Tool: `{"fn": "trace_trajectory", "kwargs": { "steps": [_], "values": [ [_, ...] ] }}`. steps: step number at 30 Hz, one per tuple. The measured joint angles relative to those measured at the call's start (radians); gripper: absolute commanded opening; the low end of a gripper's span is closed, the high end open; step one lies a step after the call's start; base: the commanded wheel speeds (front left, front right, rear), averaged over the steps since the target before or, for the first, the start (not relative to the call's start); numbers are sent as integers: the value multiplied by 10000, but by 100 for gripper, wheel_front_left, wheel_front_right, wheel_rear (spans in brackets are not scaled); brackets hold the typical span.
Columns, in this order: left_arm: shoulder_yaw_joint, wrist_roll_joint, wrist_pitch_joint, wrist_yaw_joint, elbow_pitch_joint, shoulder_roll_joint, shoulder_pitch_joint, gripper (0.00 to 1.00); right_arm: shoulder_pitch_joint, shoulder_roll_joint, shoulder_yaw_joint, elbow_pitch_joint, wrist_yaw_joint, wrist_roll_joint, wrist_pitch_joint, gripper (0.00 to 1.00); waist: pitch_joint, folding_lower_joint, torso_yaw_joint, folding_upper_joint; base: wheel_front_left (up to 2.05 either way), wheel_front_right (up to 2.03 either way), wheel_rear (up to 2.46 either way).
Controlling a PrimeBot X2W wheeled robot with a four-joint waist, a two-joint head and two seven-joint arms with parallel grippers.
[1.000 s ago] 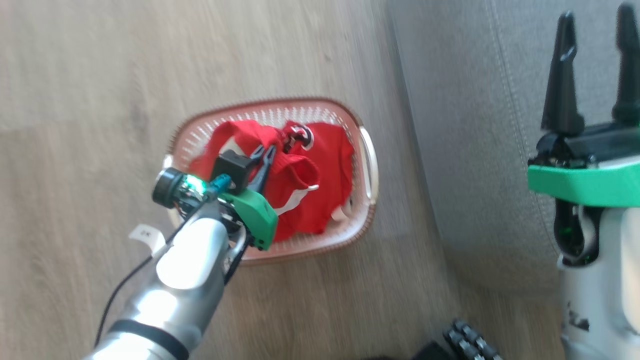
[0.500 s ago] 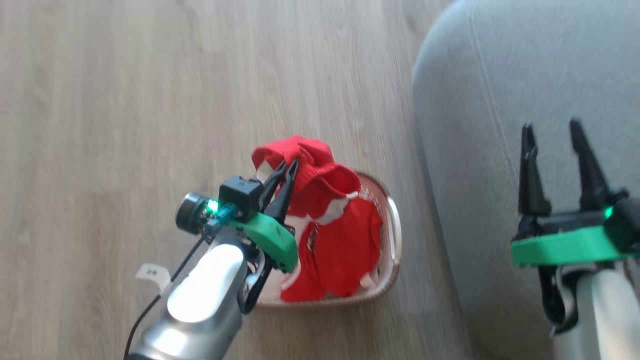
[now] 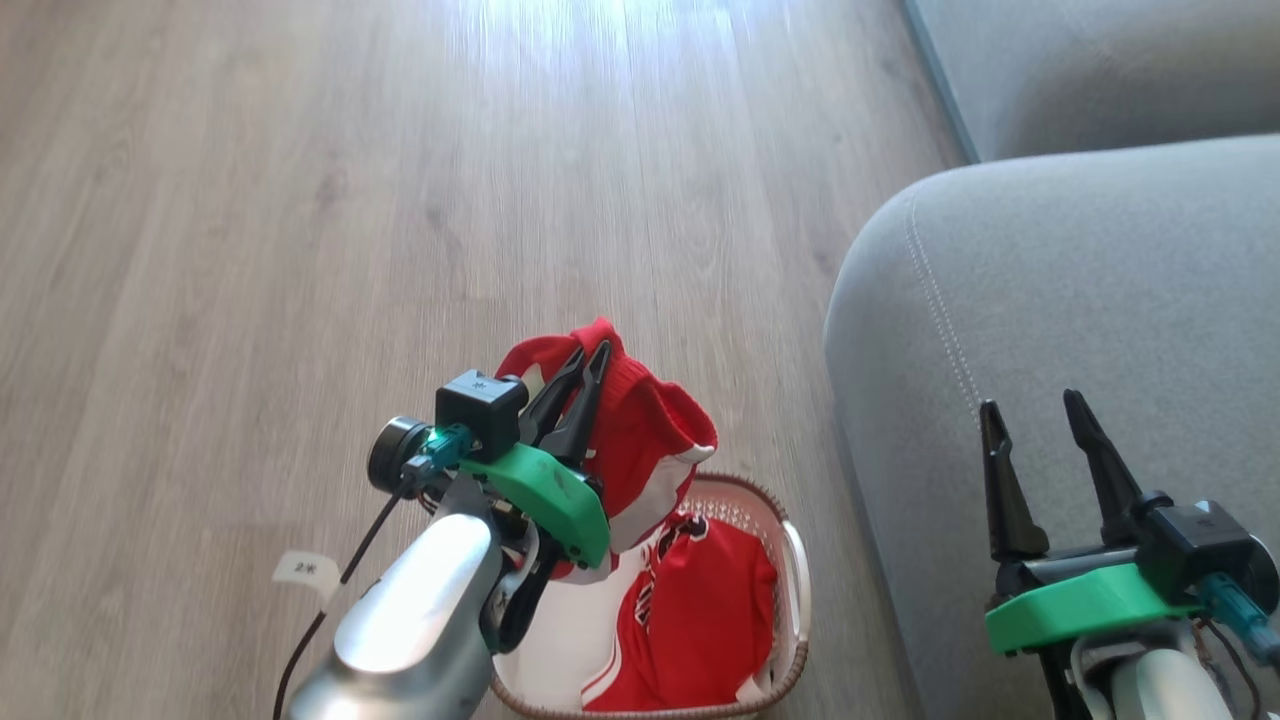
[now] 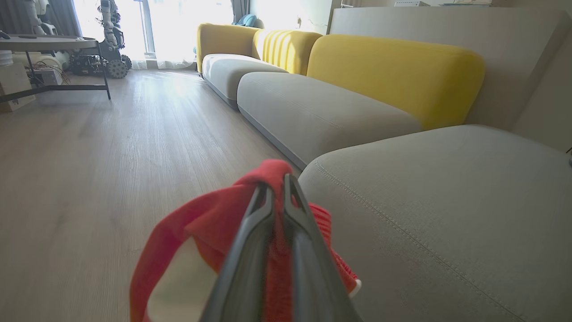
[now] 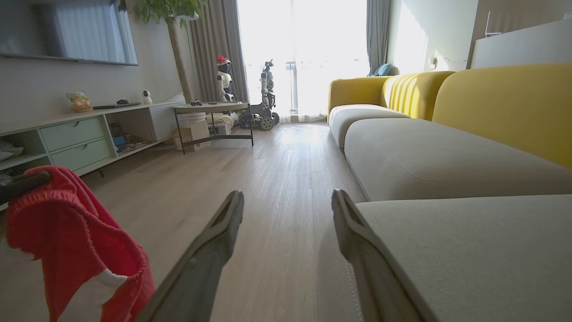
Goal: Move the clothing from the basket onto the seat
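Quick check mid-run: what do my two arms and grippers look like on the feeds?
Both the left gripper and right gripper have two long, tapered black fingers on a bright green bracket, with a black camera box and teal connector. The left forearm is glossy silver-white; a black cable carrying a white tag runs along it.

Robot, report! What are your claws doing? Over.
Left claw shut on red garment, held above basket. Right claw open by seat. Other garment in basket. No obstacle seen.
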State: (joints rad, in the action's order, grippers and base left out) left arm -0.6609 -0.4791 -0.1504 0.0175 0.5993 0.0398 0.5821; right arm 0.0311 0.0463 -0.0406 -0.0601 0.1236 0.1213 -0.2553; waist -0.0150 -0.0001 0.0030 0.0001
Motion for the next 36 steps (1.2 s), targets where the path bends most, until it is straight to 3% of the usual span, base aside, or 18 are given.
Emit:
{"fn": "trace_trajectory", "kwargs": {
  "steps": [12, 21, 28, 36],
  "values": [
    [-203, -40, 437, -280, -161, 2, 262, 0, 58, 0, 328, -213, 0, -71, 0, 100, -474, 0, -80, 0, 0, 0, 0],
    [-430, -238, 520, -349, -387, -4, 1127, 0, 7, 2, 1785, -1099, 0, -362, 2, 100, -458, 0, 26, 0, 0, 0, 0],
    [-1095, -836, 518, -69, -951, -12, 1478, 0, -916, 10, 2964, -1954, 0, -393, 2, 100, -415, 0, 155, -1, 0, 0, 0],
    [-1776, -1321, 418, 359, -1411, -10, 1702, 0, -2022, 27, 3639, -3158, 0, -201, 2, 100, -331, 0, 288, -1, 0, 0, 0]
  ]
}}
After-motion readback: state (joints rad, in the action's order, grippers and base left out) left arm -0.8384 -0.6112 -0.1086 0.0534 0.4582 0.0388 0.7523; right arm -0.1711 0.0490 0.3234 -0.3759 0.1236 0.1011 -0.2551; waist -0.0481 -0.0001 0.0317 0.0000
